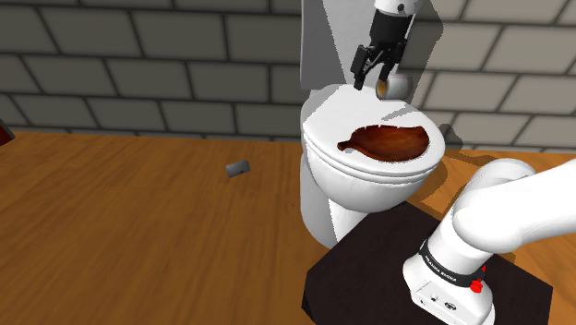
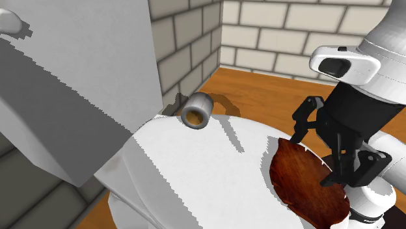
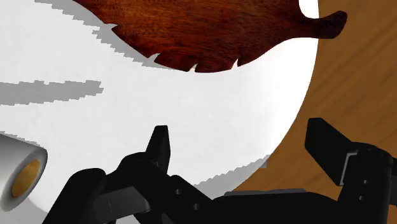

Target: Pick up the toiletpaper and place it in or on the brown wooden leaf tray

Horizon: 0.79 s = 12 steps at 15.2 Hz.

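Note:
The toilet paper roll [image 1: 397,85] is a grey roll with a brown core, lying on its side at the back of the white toilet lid [image 1: 323,138], close to the tank. The roll [image 2: 197,109] lies apart from the brown wooden leaf tray [image 2: 302,179], which rests flat on the lid's front half. My gripper [image 1: 369,83] hangs open above the lid, between roll and tray, holding nothing. In the wrist view the gripper [image 3: 242,143] is spread over bare lid [image 3: 127,114], with the roll [image 3: 19,172] off to one side of the fingers and the tray [image 3: 191,32] ahead.
The toilet tank [image 2: 78,78] rises right behind the roll, against a grey brick wall [image 1: 138,55]. A small grey object [image 1: 238,168] lies on the wooden floor [image 1: 111,231] at the shoulder view's left. My black stand [image 1: 369,268] is beside the bowl.

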Tool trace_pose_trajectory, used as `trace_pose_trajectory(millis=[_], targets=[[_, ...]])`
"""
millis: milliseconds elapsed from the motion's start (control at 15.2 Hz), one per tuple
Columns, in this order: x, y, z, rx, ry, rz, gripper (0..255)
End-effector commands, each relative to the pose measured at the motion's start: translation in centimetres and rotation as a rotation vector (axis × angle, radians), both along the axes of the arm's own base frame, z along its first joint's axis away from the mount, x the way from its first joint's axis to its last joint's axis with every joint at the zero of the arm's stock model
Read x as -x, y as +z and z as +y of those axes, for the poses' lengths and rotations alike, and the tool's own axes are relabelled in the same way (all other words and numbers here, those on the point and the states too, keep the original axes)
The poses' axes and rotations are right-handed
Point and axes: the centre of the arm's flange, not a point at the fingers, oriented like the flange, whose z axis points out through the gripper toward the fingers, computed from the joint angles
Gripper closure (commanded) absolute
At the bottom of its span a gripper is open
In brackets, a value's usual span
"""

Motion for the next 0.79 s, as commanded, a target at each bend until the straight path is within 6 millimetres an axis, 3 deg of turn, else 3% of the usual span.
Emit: trace_pose_trajectory(millis=[0,330,726], targets=[[0.0,0.0,0.0,0.000,0.000,0.000,0],[-2.1,-1.4,-6.0,0.045,0.233,0.175,0],[-6.0,-3.4,-12.4,0.098,0.512,0.384,0]])
